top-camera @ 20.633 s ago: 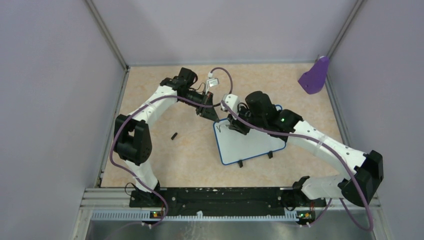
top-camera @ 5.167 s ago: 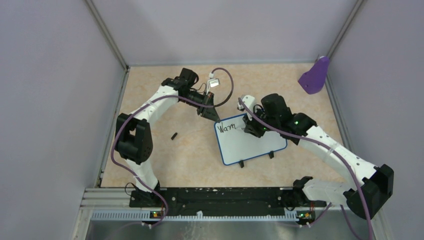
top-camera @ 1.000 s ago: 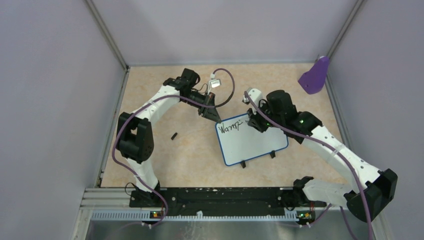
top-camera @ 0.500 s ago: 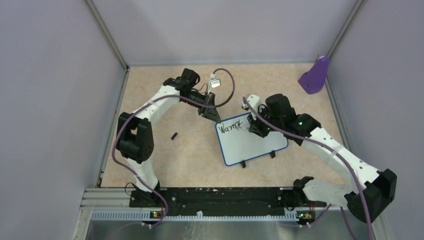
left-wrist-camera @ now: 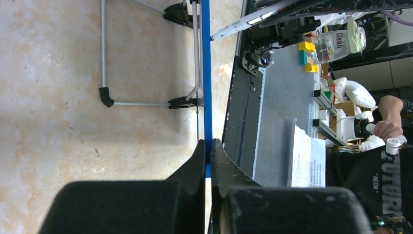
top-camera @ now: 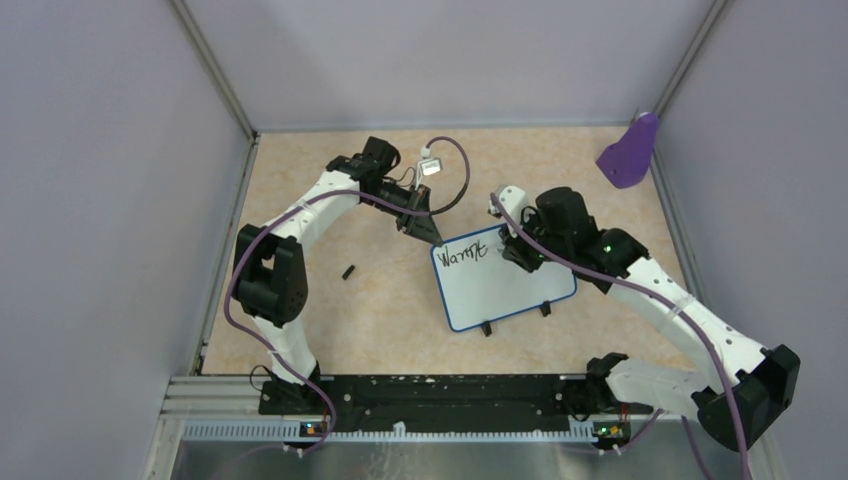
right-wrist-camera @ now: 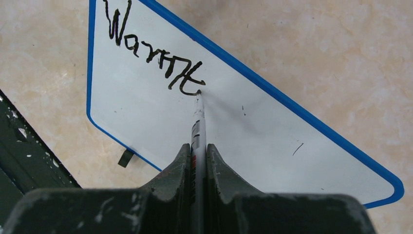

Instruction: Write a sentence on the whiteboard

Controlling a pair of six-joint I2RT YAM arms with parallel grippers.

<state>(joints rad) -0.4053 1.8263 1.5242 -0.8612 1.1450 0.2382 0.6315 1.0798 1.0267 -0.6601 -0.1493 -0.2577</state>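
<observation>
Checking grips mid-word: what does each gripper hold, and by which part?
The left gripper pinches the whiteboard by its blue rim; the right gripper clamps the marker by its barrel.

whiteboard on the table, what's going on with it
The right arm's fingers are shut on a marker whose tip touches the whiteboard at the end of the writing, which reads roughly "Warmt", so the sentence is only begun. The left arm's fingers pinch the board's blue rim at its far left corner, apparently steadying it. A small black piece, perhaps the cap, lies on the table to the left.
</observation>
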